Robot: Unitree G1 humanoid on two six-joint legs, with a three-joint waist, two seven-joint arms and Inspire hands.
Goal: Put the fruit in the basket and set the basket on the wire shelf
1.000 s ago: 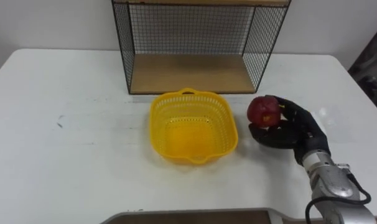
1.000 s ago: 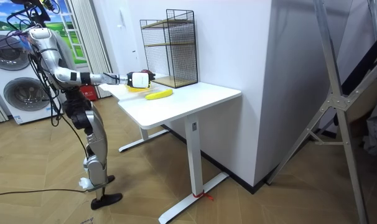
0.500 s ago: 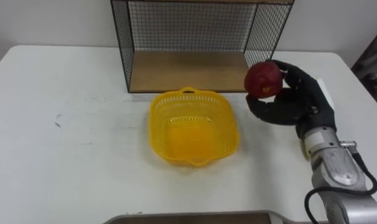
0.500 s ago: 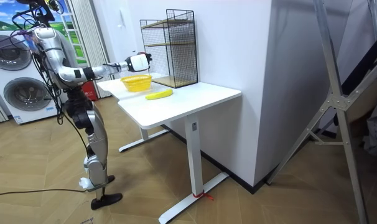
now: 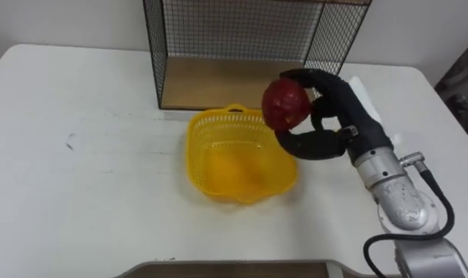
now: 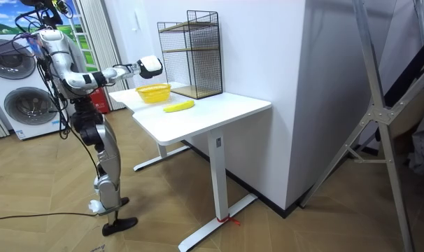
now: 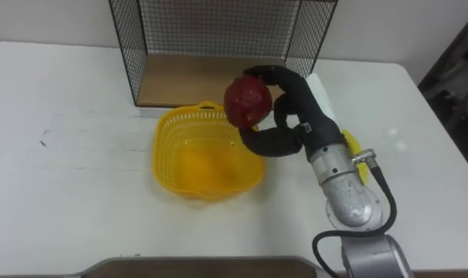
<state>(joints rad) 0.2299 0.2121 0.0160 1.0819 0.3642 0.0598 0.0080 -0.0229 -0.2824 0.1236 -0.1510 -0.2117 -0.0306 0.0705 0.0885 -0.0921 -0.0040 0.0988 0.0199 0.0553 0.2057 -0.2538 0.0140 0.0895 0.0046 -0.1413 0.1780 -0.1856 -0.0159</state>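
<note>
Left eye view, basket (image 5: 197,147): yellow, perforated, standing on the white table (image 5: 79,177) just before the wire shelf (image 5: 226,85).
Fruit: apple (image 5: 286,103), dark red and round, in the air above the basket's far right corner.
Right hand (image 5: 342,108): I see its dark fingers curled round the apple.
Banana (image 7: 350,145): yellow, on the table, mostly hidden behind the wrist.
</note>
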